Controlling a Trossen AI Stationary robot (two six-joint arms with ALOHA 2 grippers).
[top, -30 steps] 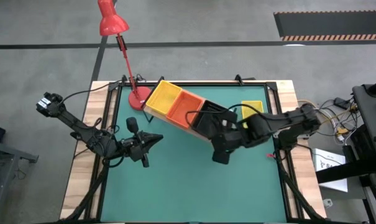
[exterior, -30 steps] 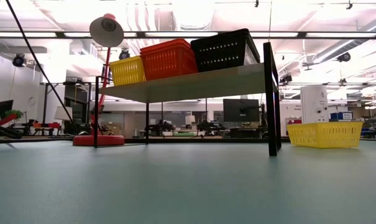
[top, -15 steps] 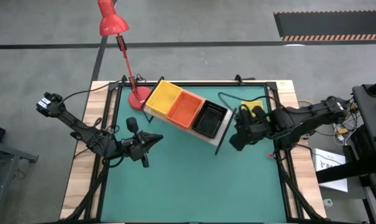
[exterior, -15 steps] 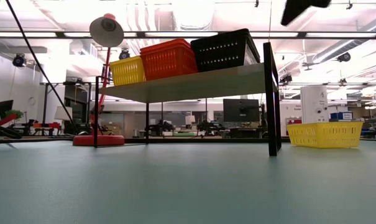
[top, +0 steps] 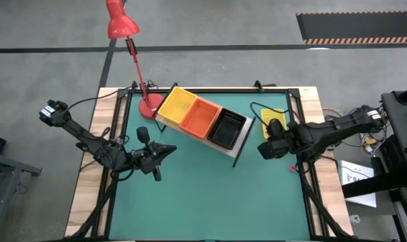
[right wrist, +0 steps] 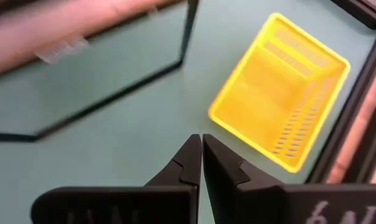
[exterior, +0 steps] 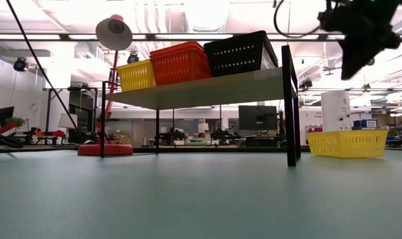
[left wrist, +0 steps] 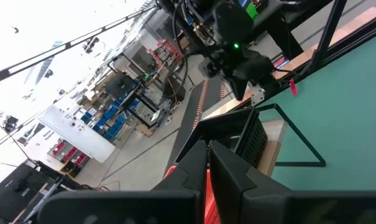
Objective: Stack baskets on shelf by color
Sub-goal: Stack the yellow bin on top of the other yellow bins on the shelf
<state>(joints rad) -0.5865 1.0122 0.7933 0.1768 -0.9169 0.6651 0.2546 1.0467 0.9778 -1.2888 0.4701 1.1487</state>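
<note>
The shelf (top: pixel 204 124) stands slantwise at the far middle of the green mat. On it sit a single yellow basket, an orange stack of baskets (top: pixel 177 102) and a black one (top: pixel 227 128). One loose yellow basket (right wrist: pixel 281 93) rests flat on the mat by the far right edge, also seen as the low view's basket (exterior: pixel 347 143). My right gripper (top: pixel 264 150) hangs shut above the mat, just on the near side of that basket, pointing steeply down and holding nothing. My left gripper (top: pixel 171 149) waits shut and level at the mat's left middle.
A red desk lamp has its base (top: pixel 149 106) on the mat's far left corner beside the shelf, and its head (top: pixel 120 23) reaches beyond the table. The shelf's black frame leg (right wrist: pixel 113 93) stands close to my right gripper. Open mat (top: pixel 210 195) fills the near half.
My right gripper has drawn back from above the black baskets on the shelf toward the table's right edge. It has sunk lower and rolled, staying shut. It now hangs beside the loose yellow basket. The baskets and shelf have not moved.
</note>
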